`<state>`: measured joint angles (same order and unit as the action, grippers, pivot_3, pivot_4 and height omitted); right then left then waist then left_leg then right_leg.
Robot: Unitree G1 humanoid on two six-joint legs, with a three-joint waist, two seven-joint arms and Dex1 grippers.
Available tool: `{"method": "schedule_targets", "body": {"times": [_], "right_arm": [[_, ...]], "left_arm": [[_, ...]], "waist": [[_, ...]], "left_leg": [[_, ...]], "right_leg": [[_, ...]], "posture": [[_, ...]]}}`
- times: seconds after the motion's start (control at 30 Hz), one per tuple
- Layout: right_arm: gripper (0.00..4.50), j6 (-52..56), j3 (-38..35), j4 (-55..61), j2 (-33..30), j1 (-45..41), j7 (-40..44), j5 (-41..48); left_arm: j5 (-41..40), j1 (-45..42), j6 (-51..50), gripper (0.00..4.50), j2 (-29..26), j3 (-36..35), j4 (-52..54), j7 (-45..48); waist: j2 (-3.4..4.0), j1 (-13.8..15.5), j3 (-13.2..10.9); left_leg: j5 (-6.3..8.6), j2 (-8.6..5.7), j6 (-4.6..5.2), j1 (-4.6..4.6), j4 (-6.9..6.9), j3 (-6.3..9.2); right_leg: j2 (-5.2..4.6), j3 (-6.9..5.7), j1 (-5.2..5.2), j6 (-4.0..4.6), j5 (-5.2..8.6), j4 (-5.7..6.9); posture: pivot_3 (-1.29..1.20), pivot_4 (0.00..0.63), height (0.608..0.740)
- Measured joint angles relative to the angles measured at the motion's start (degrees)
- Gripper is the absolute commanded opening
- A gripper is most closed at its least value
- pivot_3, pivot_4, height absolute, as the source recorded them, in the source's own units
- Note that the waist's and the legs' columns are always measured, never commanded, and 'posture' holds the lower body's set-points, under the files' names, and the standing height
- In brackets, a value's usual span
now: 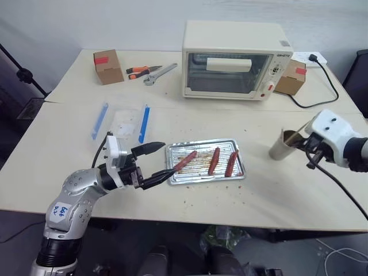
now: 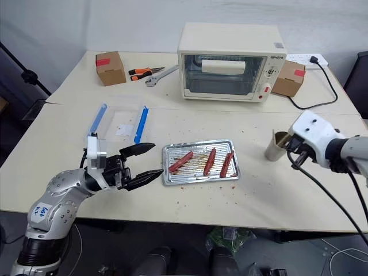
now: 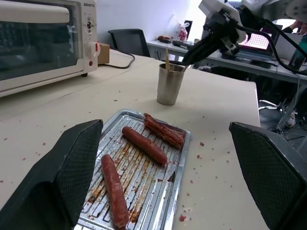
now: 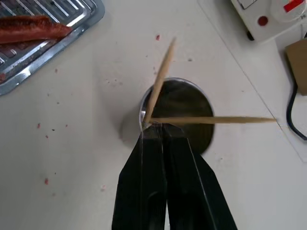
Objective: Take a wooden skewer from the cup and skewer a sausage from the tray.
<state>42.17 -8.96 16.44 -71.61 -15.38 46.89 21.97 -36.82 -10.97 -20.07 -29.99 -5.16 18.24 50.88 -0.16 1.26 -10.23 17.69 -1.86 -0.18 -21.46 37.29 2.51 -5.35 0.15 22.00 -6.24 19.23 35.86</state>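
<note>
The grey-brown cup (image 1: pixel 281 148) stands on the table right of the silver tray (image 1: pixel 202 142), which holds three sausages (image 1: pixel 214 160). My right gripper (image 4: pixel 154 125) is shut at the cup's rim (image 4: pixel 184 103), pinching a wooden skewer (image 4: pixel 160 79) just where a second skewer (image 4: pixel 220 120) crosses it. Both sticks lean out of the cup. In the left wrist view the right gripper (image 3: pixel 188 57) reaches down onto the cup (image 3: pixel 169 86). My left gripper (image 1: pixel 164 160) hovers open at the tray's left end, with nothing between its fingers.
A cream toaster oven (image 1: pixel 233 60) stands at the back, its cable (image 1: pixel 316 95) looping to the right. Cardboard boxes (image 1: pixel 108 66) (image 1: pixel 291 79) flank it, with pliers (image 1: pixel 142 71) and a wrench (image 1: pixel 160 73) between. A clear box with blue clips (image 1: pixel 122 122) lies left of the tray.
</note>
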Motion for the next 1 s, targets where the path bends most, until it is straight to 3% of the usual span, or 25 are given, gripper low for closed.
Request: {"method": "schedule_targets", "body": {"times": [0.27, 0.43, 0.5, 0.6, 0.7, 0.77, 1.0], "right_arm": [[0.03, -0.6, -2.9, -4.0, -3.7, -3.4, 8.0, 0.5], [0.03, -5.8, -8.3, -9.6, -9.7, -6.3, 20.5, 2.7], [0.03, -5.9, -9.8, -12.2, -11.0, -9.5, 24.5, 5.1], [0.03, 2.6, -10.7, -13.3, -11.1, -16.5, 28.5, 14.9], [0.03, 12.6, -11.9, -10.3, -5.8, -19.7, 27.4, 26.0], [0.03, 17.1, -11.5, -6.7, 2.2, -19.3, 23.5, 32.0], [0.03, 21.7, -7.0, -1.0, 19.9, -18.8, 10.9, 40.5]], "left_arm": [[0.3, -0.8, 0.4, 4.50, 1.2, 1.2, -0.6, 0.1], [0.9, -1.0, 1.4, 4.50, 1.9, 1.5, -1.3, 0.9], [1.0, -1.2, 1.5, 4.50, 1.9, 1.7, -1.5, 1.4], [0.9, -1.7, 1.5, 4.50, 2.1, 1.8, -2.6, 2.5], [0.5, -2.3, 0.9, 4.50, 2.5, 2.0, -3.3, 3.1], [-0.5, -3.0, -0.2, 4.50, 3.4, 2.3, -3.3, 3.2], [-5.4, -7.3, -6.1, 4.50, 6.4, 4.8, -2.4, 3.6]], "waist": [[0.02, 0.0, 0.0], [0.04, 0.0, 0.0], [0.04, -0.1, 0.0], [0.04, -0.4, 0.0], [-0.10, -0.5, 0.0], [-0.22, -0.5, -0.1], [-0.17, 0.2, -0.1]], "left_leg": [[0.00, -0.01, 0.01, -0.01, -0.01, -0.04], [0.01, 0.00, 0.01, 0.00, -0.06, -0.10], [0.01, 0.00, 0.02, 0.00, -0.05, -0.15], [0.01, 0.06, 0.02, 0.02, -0.05, -0.11], [0.02, 0.11, 0.00, 0.03, -0.03, -0.05], [0.02, 0.11, 0.01, 0.03, 0.02, -0.04], [-0.05, 0.02, -0.08, -0.88, 0.54, 0.10]], "right_leg": [[0.00, 0.02, 0.03, 0.00, 0.00, 0.00], [0.02, 0.04, 0.05, 0.00, 0.00, -0.02], [0.01, 0.08, 0.05, 0.00, 0.00, -0.01], [0.02, 0.06, 0.05, 0.01, 0.00, 0.00], [0.05, 0.03, 0.00, 0.01, 0.00, -0.02], [0.04, 0.02, -0.03, 0.00, 0.00, -0.01], [0.00, -0.10, 0.77, -0.05, -0.03, 0.37]], "posture": [[0.00, 0.150, 0.740], [0.00, 0.150, 0.740], [0.00, 0.150, 0.740], [0.00, 0.150, 0.740], [0.00, 0.150, 0.740], [0.00, 0.150, 0.740], [0.00, 0.150, 0.740]]}}
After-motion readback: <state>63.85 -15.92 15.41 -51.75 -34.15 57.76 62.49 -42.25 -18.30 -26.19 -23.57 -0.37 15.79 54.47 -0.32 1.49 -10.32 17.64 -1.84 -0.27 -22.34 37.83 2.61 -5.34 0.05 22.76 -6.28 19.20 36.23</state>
